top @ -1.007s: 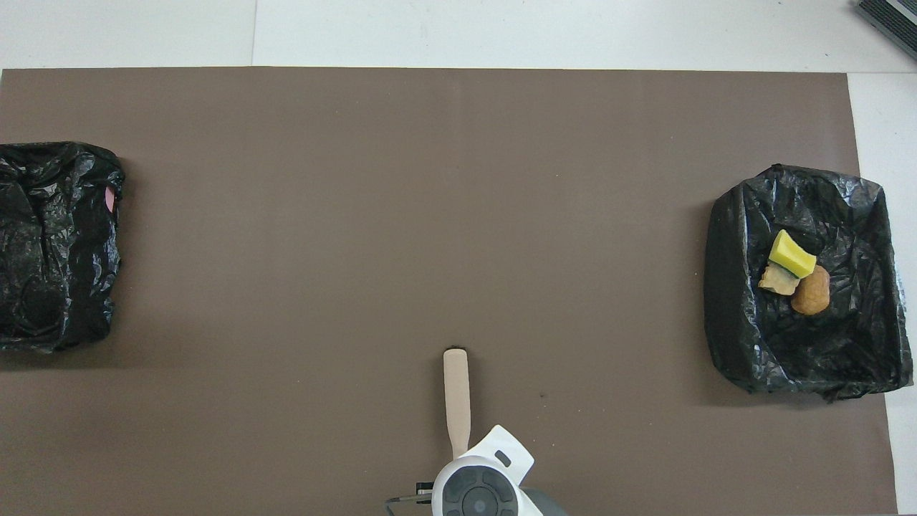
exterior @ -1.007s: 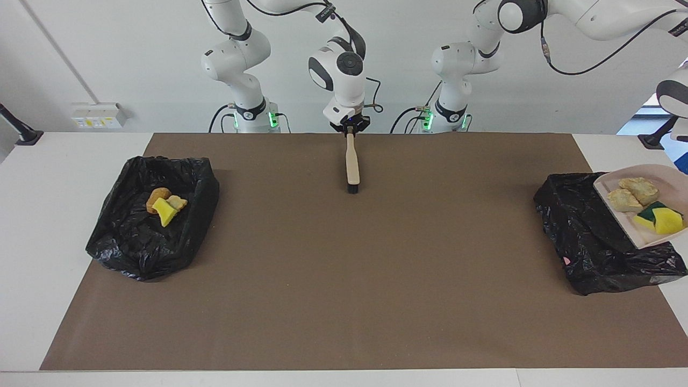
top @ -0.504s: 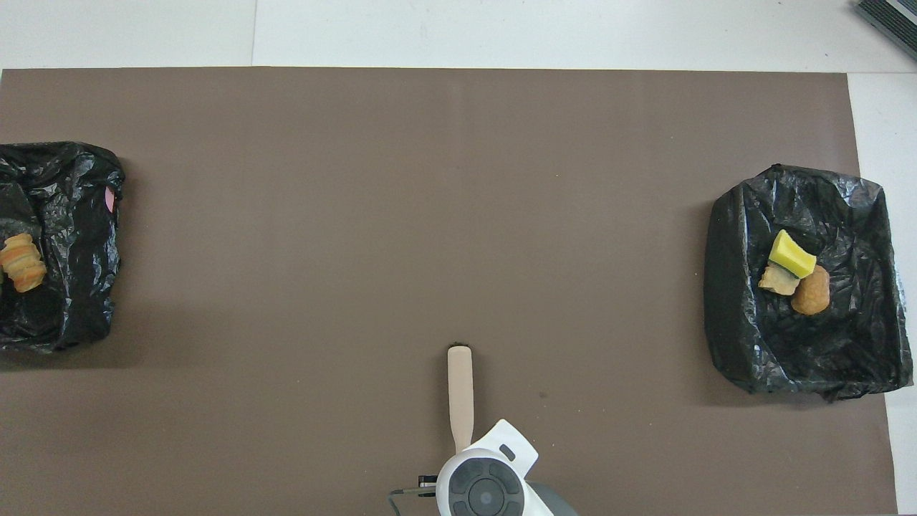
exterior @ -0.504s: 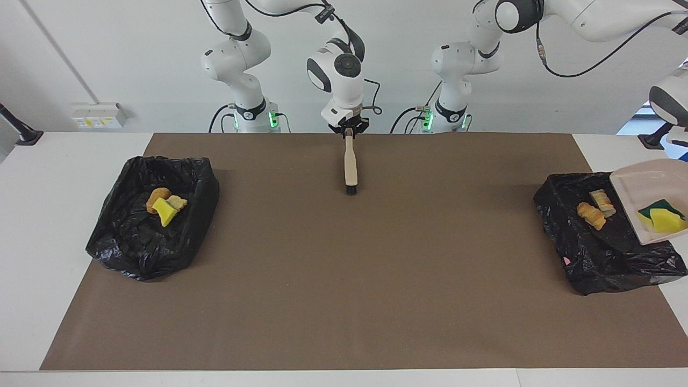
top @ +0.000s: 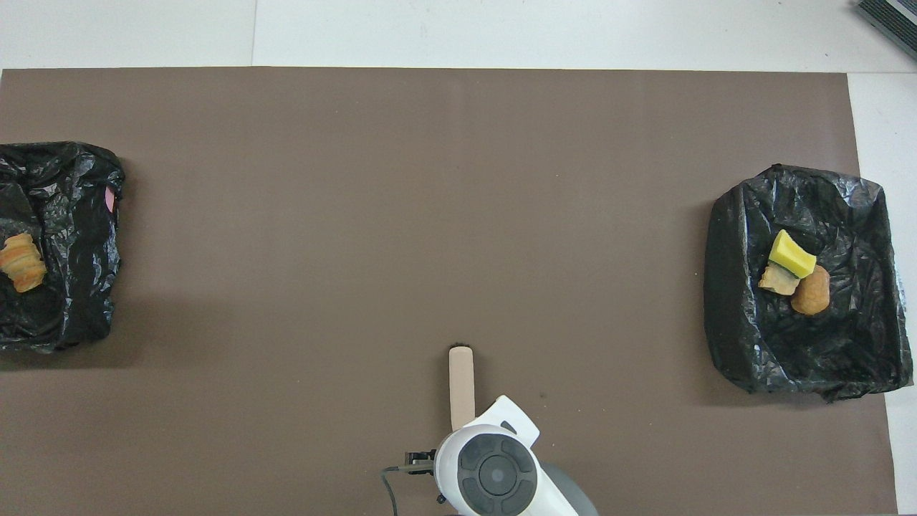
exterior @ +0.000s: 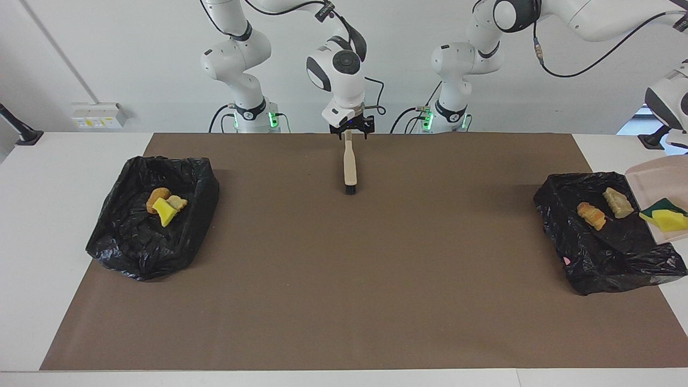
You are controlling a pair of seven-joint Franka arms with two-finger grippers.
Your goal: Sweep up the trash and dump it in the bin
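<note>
Facing view: the right hand [exterior: 355, 132] is low over the edge of the brown mat [exterior: 344, 290] nearest the robots, midway along the surface [exterior: 43, 226]. Its fingers are spread apart, with the end of the brush [exterior: 350, 167] handle between them. The brush lies flat on the mat, bristle end pointing away from the robots.

Toward the right arm's end, a black-lined bin [exterior: 134, 252] holds three pieces of trash touching one another: an orange-brown chunk [exterior: 158, 195], a yellow sponge bit [exterior: 164, 212] and a tan chunk [exterior: 178, 202].

Toward the left arm's end, a second black-lined bin [exterior: 596, 263] holds an orange-brown piece [exterior: 591, 215] and a tan piece [exterior: 618, 202]. A yellow-and-green sponge [exterior: 666, 218] sits on the beige dustpan [exterior: 658, 172], which hangs steeply tilted over that bin. The left hand is past the picture's edge; it is closed, on the dustpan as far as can be told.

Overhead view: the right arm's wrist [top: 494, 473] covers its hand, and only the brush handle [top: 461, 383] shows. One bin [top: 738, 344] contains the yellow sponge bit [top: 791, 254], tan chunk [top: 778, 280] and orange-brown chunk [top: 811, 290]. The other bin [top: 79, 215] is cut by the frame, with its orange-brown piece [top: 21, 261] showing.
</note>
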